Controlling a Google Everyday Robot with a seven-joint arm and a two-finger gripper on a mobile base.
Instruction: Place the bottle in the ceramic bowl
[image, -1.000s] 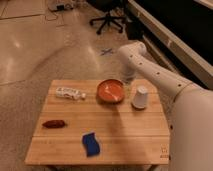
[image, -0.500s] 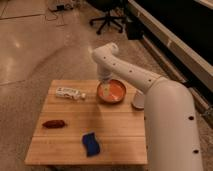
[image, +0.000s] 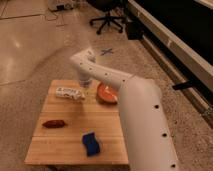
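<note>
- The bottle (image: 70, 93) lies on its side near the far edge of the wooden table (image: 72, 116), left of the ceramic bowl (image: 103, 96) and not touching it.
- It is a small clear plastic bottle with a white label. It is probably light and fairly stiff, though its smooth round body may roll or slip under a loose pinch.
- The best hold seems to be across the middle of the body, over the label, with the jaws set square to its long axis. A grip near either end could let it swing or pivot.
- The gripper (image: 85, 84) hangs low over the far side of the table, just beside the bottle's right end and between bottle and bowl. Whether it is open or closed I cannot tell.
- The bowl is shallow, glossy orange-red inside. The part that shows holds nothing, and the white arm (image: 142, 112) hides its right side.
- The bottle looks about as long as the bowl is wide, so it should be laid in flat rather than stood up.
- A dark red oblong item (image: 54, 123) and a blue block (image: 91, 144) sit nearer the front, well apart from both.
</note>
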